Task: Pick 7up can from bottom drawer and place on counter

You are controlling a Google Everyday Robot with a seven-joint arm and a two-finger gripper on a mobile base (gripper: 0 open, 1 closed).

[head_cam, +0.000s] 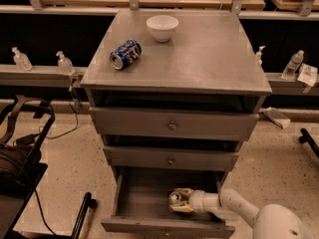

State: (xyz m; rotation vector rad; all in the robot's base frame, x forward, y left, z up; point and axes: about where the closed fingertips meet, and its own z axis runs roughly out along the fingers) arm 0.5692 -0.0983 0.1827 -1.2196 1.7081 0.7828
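The bottom drawer (144,203) is pulled open below two shallower knobbed drawers. Inside it, at the middle right, stands the 7up can (175,198); only its silver top and a bit of pale side show. My gripper (178,201) reaches in from the lower right on a white arm, with its pale fingers (181,208) on either side of the can. The counter (199,54) is the flat grey top of the cabinet, well above the gripper.
A blue-and-white can (125,54) lies on its side at the counter's left. A white bowl (162,27) stands at its back. Small bottles (65,62) line a ledge left and right. A black wheeled frame (25,148) stands at the left.
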